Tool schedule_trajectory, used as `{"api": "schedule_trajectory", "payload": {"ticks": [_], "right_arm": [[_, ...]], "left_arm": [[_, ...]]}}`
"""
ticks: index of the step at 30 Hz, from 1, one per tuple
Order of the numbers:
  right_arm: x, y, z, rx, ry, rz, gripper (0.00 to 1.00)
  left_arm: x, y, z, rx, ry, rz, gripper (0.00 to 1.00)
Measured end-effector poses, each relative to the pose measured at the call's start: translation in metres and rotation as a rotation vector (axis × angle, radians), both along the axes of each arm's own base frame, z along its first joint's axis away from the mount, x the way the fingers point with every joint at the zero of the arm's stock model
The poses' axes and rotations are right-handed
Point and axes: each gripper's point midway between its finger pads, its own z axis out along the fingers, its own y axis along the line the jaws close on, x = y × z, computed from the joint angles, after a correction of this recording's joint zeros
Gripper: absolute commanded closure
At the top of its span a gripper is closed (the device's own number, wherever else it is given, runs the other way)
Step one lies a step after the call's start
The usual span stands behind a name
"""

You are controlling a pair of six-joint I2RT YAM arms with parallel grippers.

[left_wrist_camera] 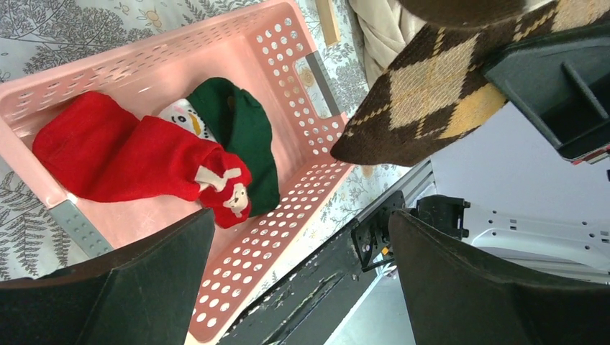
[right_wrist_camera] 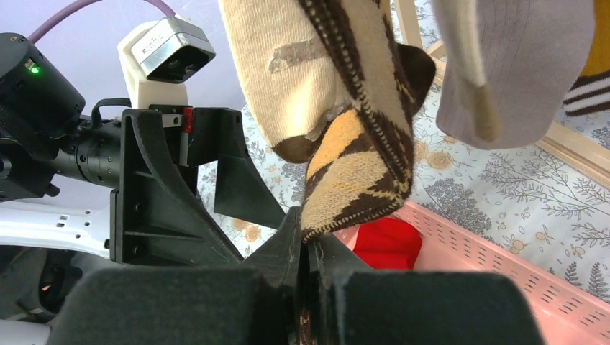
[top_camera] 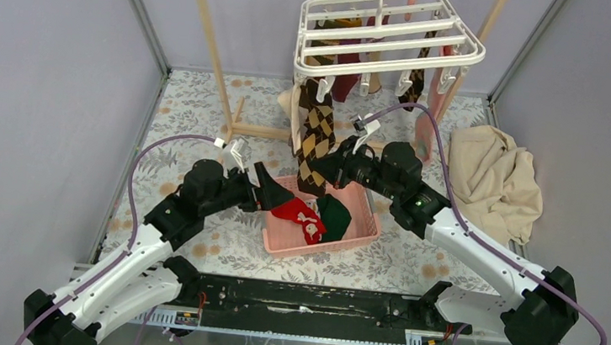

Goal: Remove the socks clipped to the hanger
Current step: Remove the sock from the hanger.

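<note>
Right tool [right_wrist_camera: 307,244] pinches the argyle sock [top_camera: 317,135] (left tool [top_camera: 273,190] gapes).

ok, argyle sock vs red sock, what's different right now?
Argyle sock hangs from the hanger; red sock lies in the pink basket. Argyle is brown-tan diamonds, pinched above its tip by the right gripper; red is mostly solid and untouched. Both are socks.

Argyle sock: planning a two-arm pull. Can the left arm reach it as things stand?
Probably yes: the left gripper, jaws open, sits beside the argyle sock with nothing between them.
</note>
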Motion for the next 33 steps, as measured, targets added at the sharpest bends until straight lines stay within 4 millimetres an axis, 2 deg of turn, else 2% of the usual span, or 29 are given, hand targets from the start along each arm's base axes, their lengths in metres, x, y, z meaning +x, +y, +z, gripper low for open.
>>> {"api": "schedule_trajectory", "payload": {"ticks": [11,16,25,33], "right_arm": [[-0.002,0.001,0.003,0.03,0.041,-0.001,1.0],[-0.002,0.004,0.01,0.047,0.048,0.005,1.0],[-0.003,0.007,0.028,0.076,0.029,0.021,1.0],[-0.001,0.003,0.034,0.088,0.03,0.012,1.0]], "left_arm": [[-0.001,0.0,0.029,-0.052,-0.048,0.006,0.01],[-0.003,-0.003,0.031,-0.062,-0.052,-0.014,0.01],[-0.002,-0.022,0.044,-0.128,-0.105,-0.113,0.01],[0.0,-0.032,0.048,-0.152,-0.128,-0.166,0.01]]}}
